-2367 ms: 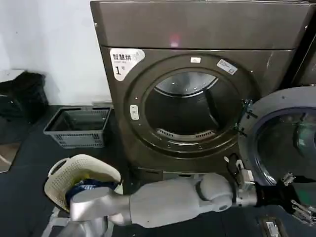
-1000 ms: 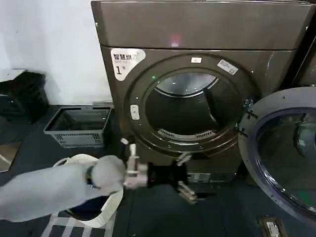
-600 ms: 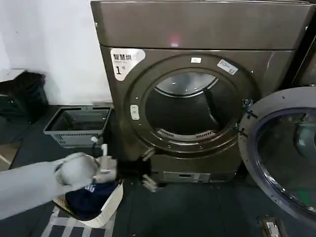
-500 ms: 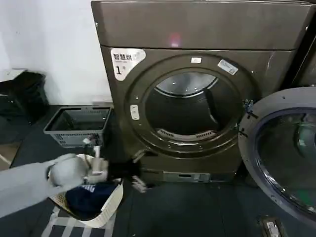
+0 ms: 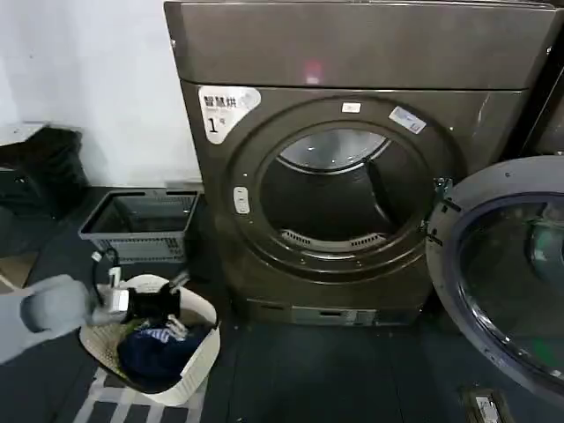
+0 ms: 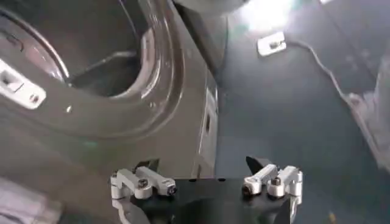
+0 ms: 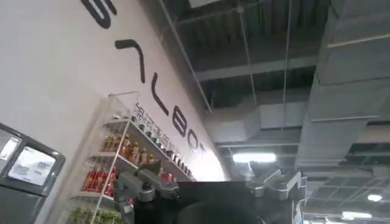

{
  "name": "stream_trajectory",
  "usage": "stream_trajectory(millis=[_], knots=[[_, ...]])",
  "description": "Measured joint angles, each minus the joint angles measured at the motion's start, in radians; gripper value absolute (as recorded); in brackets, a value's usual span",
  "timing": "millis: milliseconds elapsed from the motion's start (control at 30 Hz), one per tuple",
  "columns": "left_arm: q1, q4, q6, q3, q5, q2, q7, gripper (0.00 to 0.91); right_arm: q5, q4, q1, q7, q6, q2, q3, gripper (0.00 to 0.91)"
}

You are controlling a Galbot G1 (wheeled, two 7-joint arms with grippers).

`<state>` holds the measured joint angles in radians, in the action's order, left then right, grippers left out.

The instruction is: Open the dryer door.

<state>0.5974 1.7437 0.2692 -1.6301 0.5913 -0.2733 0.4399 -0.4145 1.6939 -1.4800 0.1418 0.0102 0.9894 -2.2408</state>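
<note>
1 machine fills our head view: the dryer (image 5: 352,167), its drum opening bare, with the dryer door (image 5: 502,273) swung wide on its right-side hinge. Our left claw (image 5: 181,304) hangs low at the left, fingers spread and gripping nothing, over a white laundry basket (image 5: 198,370) of dark clothes (image 5: 154,352); a grey crate (image 5: 141,225) sits behind. In our left wrist view, the left claw (image 6: 207,182) is released near the dryer (image 6: 122,122) front. In our right wrist view, the right claw (image 7: 210,185), unclenched, points at a ceiling.
</note>
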Motion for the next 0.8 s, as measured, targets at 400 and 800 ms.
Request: stream_trajectory(millis=[400,800], knots=[[0.425,-0.078,0.032,-0.481,-0.066,-0.039,0.011,0.907,0.002,-0.012,-0.002,0.001,-0.004,-0.001,-0.002,0.907],[0.593,-0.177,0.046,-0.708,-0.109,-0.049,0.037,0.907,0.021,-0.028,0.000,0.002,-0.012,-0.010,-0.005,0.907]])
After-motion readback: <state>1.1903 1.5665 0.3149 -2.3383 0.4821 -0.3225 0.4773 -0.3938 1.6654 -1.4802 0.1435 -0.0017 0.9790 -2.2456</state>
